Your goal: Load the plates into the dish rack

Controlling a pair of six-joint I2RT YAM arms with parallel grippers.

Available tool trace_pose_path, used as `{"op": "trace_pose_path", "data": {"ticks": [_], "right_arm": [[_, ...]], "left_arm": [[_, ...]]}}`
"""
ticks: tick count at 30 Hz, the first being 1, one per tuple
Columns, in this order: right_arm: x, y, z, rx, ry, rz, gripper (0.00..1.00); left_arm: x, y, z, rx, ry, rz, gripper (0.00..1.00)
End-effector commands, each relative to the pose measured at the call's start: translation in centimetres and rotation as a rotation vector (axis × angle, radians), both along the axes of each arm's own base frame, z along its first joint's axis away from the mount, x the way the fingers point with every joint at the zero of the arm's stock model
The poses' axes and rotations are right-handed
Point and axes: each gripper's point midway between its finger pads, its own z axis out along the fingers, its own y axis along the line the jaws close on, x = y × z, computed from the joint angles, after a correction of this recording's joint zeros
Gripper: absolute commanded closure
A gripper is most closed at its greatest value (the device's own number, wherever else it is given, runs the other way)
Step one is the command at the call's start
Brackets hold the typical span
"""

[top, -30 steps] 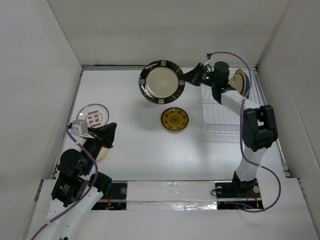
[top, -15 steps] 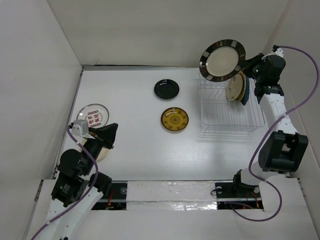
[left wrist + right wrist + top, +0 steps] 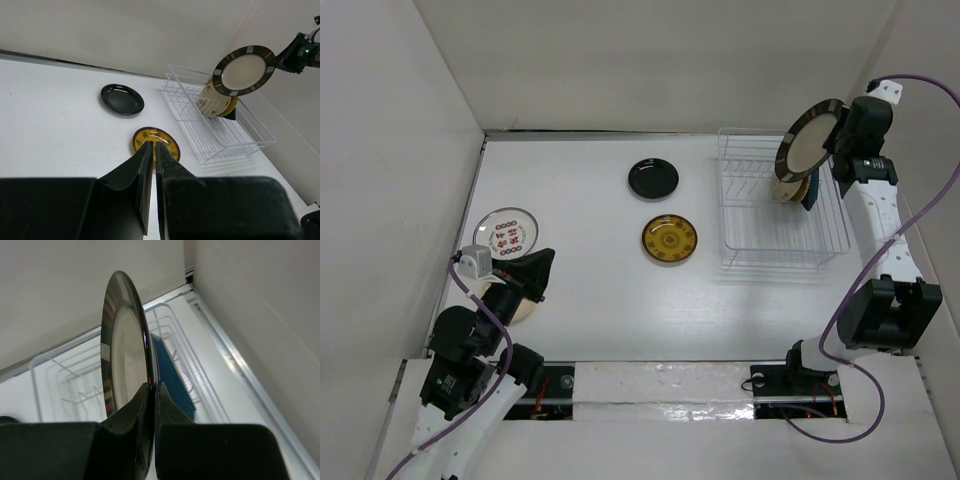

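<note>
carrying the striped plate (image 3: 812, 140) high over the far right corner of the rack (image 3: 780, 262), pinched by its rim in the right gripper (image 3: 834, 143), with jaws squeezed narrow on that edge. turned nearly on edge, face toward the left, not yet down between the prongs. looks like the lowering step of this load.

tallying the done side: at least two plates racked at the far end, a cream plate (image 3: 784, 190) leaning upright and a blue plate (image 3: 809, 193) right behind it. maybe a yellowish one tucked between, going by the left wrist view, hard to say for sure.

tallying the leftovers: black plate (image 3: 653, 178) flat on the desk (image 3: 590, 300), yellow plate (image 3: 669, 239) just in front of it, white plate (image 3: 507, 229) with red marks out near the left wall, plus a pale dish (image 3: 526, 306) half hidden under the left arm. roughly halfway by this reckoning, with four down on the desk and one in the air.

checking the right arm: stretched long up the right wall, wrist high above the rack, reaching in at the plate from the wall side. checking the left arm: folded low at the near left corner, left gripper (image 3: 545, 272) aimed across the desk toward the yellow plate, pressed near shut with nothing in it, poised just over that pale dish.

calling for a straight drop into a free slot beside the cream plate. could clip the racked ones on the way down.
</note>
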Motion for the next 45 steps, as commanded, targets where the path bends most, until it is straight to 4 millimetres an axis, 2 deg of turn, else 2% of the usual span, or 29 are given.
{"op": "trace_pose_path", "data": {"ticks": [1, 4, 5, 7, 14, 20, 25, 28, 31, 45], "right_arm": [[-1.2, -0.9, 11.0, -0.174, -0.249, -0.098, 1.0], [-0.8, 0.0, 11.6, -0.271, -0.235, -0.078, 1.0], [-0.3, 0.3, 11.2, -0.293, -0.213, -0.077, 1.0], [0.2, 1.4, 11.6, -0.365, -0.201, -0.048, 1.0], [2.0, 3.5, 8.8, -0.512, -0.08, -0.036, 1.0], [2.3, 3.4, 7.8, -0.544, -0.051, -0.048, 1.0], [2.2, 3.3, 9.3, -0.559, -0.064, -0.083, 1.0], [2.5, 3.3, 9.0, -0.565, -0.051, -0.081, 1.0], [2.9, 3.4, 7.8, -0.563, -0.031, -0.072, 1.0], [5.4, 5.4, -2.6, -0.443, 0.076, 0.028, 1.0]], "left_arm": [[-0.5, 0.1, 1.9, -0.02, -0.07, -0.01, 0.95], [-0.6, 0.1, 2.0, -0.021, -0.075, -0.01, 0.96], [-0.7, 0.2, 2.0, -0.022, -0.077, -0.01, 0.96], [-0.7, 0.2, 2.1, -0.023, -0.079, -0.01, 0.95], [-0.8, 0.0, 2.0, -0.023, -0.079, -0.02, 0.95], [-0.7, 0.0, 1.9, -0.021, -0.074, -0.019, 0.95], [-0.7, 0.0, 1.9, -0.021, -0.074, -0.019, 0.95], [-0.7, 0.0, 1.9, -0.021, -0.07, -0.019, 0.95], [-0.7, 0.0, 1.9, -0.021, -0.07, -0.019, 0.95], [-0.4, -0.1, 1.7, -0.017, -0.059, -0.018, 0.95]]}}
